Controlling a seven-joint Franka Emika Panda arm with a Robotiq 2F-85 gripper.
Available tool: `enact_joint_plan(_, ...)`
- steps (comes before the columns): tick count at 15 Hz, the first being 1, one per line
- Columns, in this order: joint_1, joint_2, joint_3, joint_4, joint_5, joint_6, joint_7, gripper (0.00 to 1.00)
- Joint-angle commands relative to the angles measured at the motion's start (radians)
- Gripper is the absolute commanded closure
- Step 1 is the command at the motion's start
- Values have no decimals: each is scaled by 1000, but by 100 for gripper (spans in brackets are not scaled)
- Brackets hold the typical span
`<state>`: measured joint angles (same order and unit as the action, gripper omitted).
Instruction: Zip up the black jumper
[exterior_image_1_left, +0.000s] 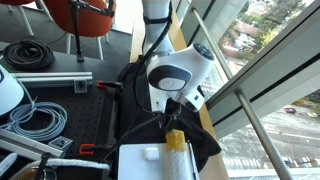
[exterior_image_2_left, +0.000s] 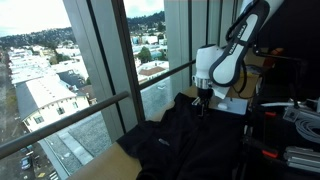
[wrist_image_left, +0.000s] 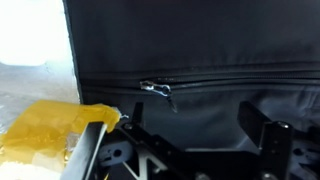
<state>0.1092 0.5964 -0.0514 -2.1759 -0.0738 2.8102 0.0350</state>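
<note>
The black jumper (exterior_image_2_left: 185, 140) lies spread out beside the window (exterior_image_2_left: 110, 60), and its zip pull (wrist_image_left: 157, 90) shows in the wrist view. The gripper (wrist_image_left: 195, 135) hangs close over the zip, jaws apart and holding nothing.

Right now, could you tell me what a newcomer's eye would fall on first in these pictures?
The black jumper fills the wrist view, its small silver zip pull on the zip line just above the open hand. A yellow object shows at lower left there. In an exterior view the white arm stands over the jumper beside tall windows onto a town.
</note>
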Motion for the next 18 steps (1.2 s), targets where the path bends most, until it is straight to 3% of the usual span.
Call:
enact_joint_plan(1,17,-16,-11,-19,-17,-1,24,4)
enact_joint_plan(2,17,-17,-12,-21,-17,-3,23,5)
enact_joint_plan(4,16,-13,-17,-17,-19,-2,23,30)
enact_joint_plan(5,15,-11,-20,-13,-20,-2,23,31)
enact_joint_plan(14,44,-21,-64,-21,-42,-13,47,99)
enact_joint_plan(18,67,-21,-108,-17,-80,-16,62,98)
